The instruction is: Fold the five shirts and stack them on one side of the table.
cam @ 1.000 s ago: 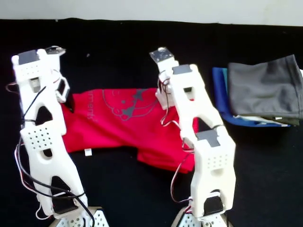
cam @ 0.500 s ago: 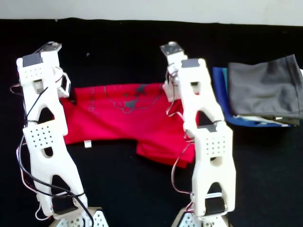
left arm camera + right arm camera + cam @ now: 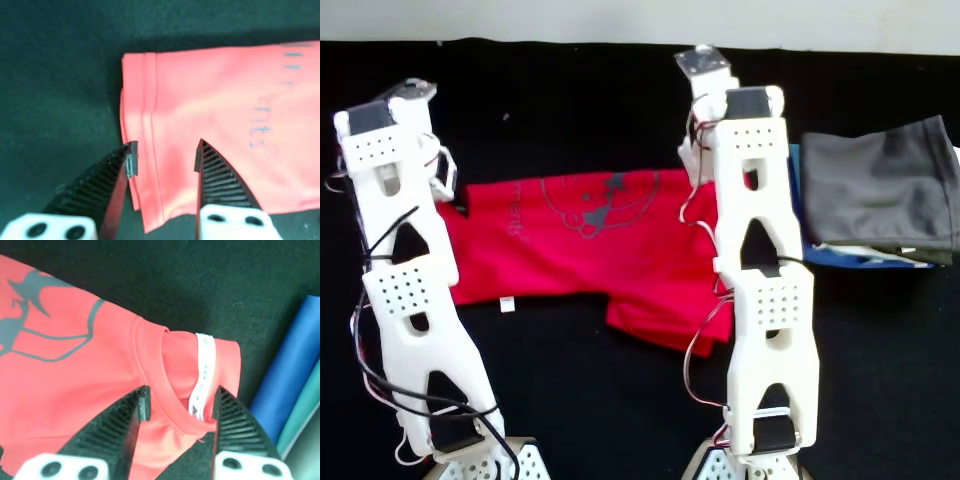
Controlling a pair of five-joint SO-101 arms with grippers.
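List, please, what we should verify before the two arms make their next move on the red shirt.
1. Left gripper open, straddling the red shirt's hemmed edge: ok.
2. Right gripper open over the collar: ok.
3. Red shirt lying square and flat: not ok, one part juts out on the near side.
4. Stack of folded shirts apart from the collar: ok, black table shows between.
5. Grippers low enough to pinch the shirt: cannot tell.
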